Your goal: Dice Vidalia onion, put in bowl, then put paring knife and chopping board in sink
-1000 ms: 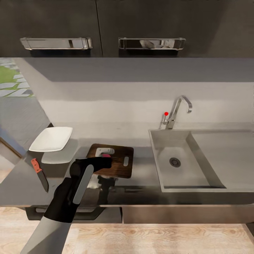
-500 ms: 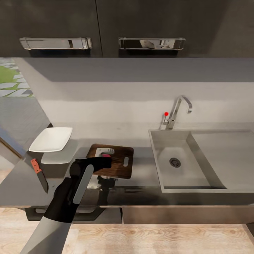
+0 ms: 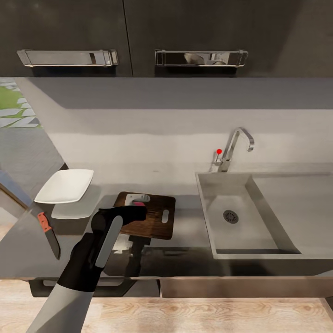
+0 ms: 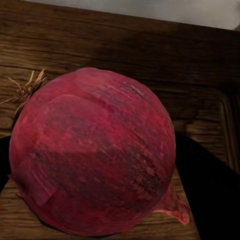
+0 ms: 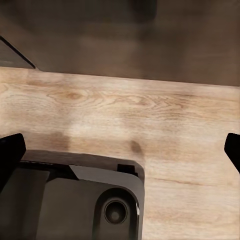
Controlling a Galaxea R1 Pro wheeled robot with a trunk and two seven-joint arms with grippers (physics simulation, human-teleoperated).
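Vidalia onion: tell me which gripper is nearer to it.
Left. The left gripper is at the Vidalia onion over the chopping board; the right gripper faces the wooden floor.

The countertop [image 3: 185, 229] runs left to right below the wall cabinets [image 3: 185, 32]. The sink [image 3: 217, 194] is set into the countertop on the right, with the tap [image 3: 233, 148] behind its rear rim. The chopping board [image 3: 159, 217] lies on the countertop left of the sink, apart from it. The Vidalia onion [image 4: 92, 155] rests on the chopping board at its left end, under the left gripper [image 3: 138, 203]. The bowl [image 3: 64, 186] sits on the countertop left of and behind the chopping board. The paring knife [image 3: 48, 233] lies on the countertop in front of the bowl, near the left end.
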